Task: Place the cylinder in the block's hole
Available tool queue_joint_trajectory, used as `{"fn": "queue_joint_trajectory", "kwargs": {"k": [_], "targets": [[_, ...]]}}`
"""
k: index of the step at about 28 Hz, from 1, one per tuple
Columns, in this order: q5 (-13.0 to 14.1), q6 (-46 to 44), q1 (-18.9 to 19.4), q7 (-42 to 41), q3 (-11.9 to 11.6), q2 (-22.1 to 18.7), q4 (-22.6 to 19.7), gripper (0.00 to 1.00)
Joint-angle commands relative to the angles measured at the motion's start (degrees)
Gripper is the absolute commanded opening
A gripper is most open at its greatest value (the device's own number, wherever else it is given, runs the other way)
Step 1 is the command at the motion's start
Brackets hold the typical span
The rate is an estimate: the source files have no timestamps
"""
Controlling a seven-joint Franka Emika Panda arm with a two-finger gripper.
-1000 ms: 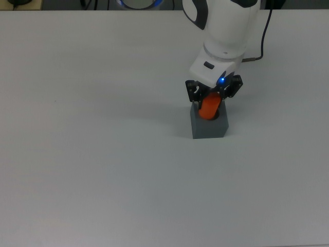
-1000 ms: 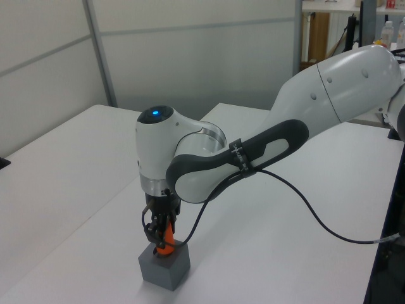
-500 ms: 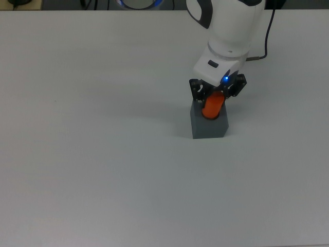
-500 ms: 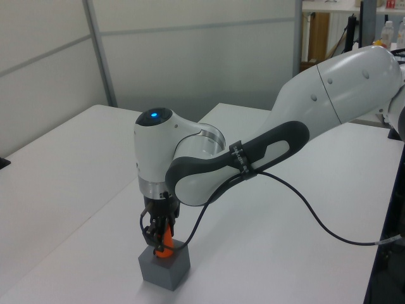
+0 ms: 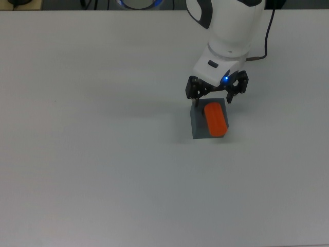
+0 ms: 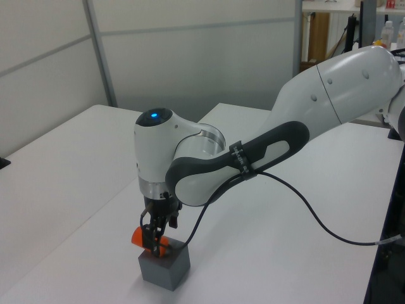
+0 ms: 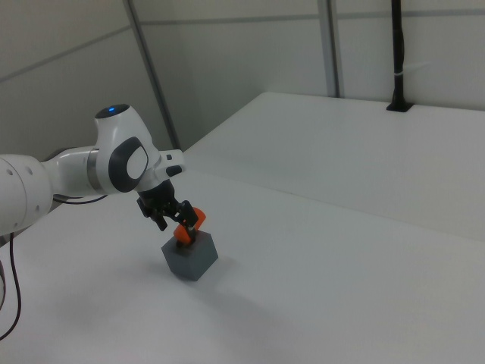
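In the top view, your gripper hangs with its fingers spread and empty at twelve o'clock of the grey block. The orange cylinder lies on its side across the block's top, not standing in the hole.

The bright orange cylinder lies tipped over on top of the dark grey block, its far end pointing toward five o'clock in the top view.

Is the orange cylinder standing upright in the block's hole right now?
No, in the top view the cylinder lies on its side across the top of the block.
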Motion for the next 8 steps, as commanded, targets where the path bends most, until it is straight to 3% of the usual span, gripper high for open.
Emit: {"fn": "queue_joint_trajectory", "kwargs": {"k": [1,8], "targets": [[-1.0,-0.5,0.2,1.5,-0.2,-0.6,-0.1,1.00],[-1.0,-0.6,0.2,1.5,-0.2,-0.6,-0.1,1.00]]}}
